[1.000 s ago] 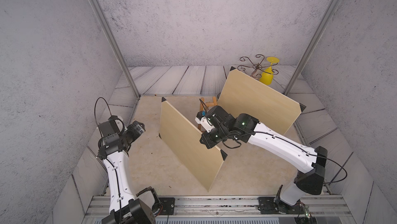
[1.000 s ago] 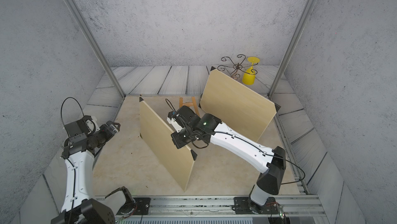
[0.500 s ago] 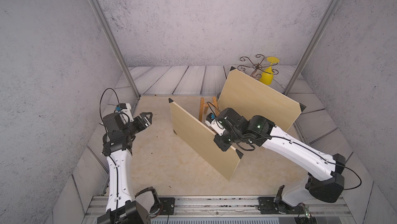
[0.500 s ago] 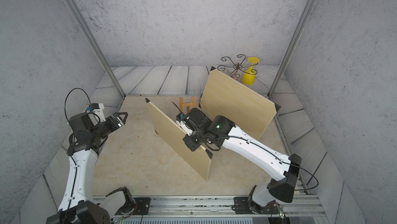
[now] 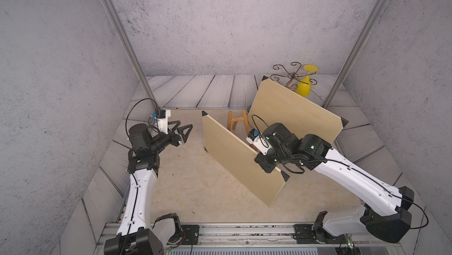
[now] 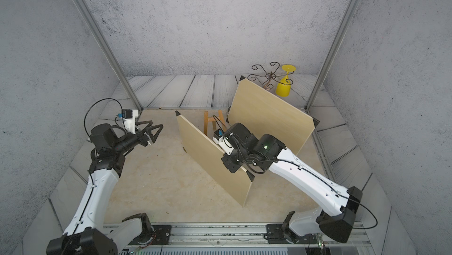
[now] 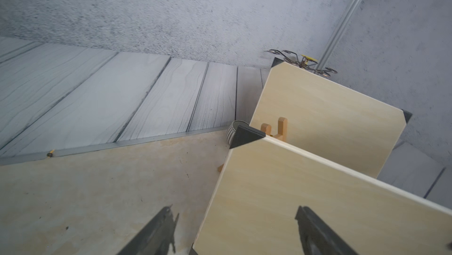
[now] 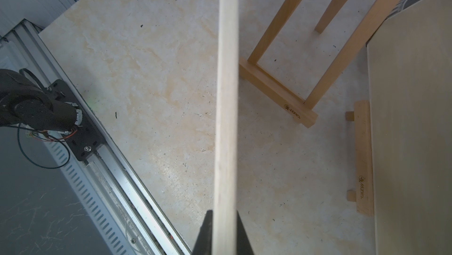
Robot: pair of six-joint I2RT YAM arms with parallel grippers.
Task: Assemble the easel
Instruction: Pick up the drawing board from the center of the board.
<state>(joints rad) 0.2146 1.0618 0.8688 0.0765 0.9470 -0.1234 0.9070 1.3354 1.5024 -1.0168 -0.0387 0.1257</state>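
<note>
Noted right gripper (image 8: pixel 224 234) clamped on top edge of wooden panel (image 5: pixel 234 158), on edge right of centre. Noted left gripper (image 5: pixel 183 130) spread wide, empty, left of panel, apart from it. Seen easel frame (image 5: pixel 236 120) standing just beyond panel; second panel (image 5: pixel 293 116) leaning far right.

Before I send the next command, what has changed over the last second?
The right gripper, shut on the near board, has carried it toward the robot's right, closer to the wooden easel frame and the rear board. The left gripper, open, has swung forward toward that board without touching it. The easel frame, rear board, wire stand and yellow glass stayed put.
</note>
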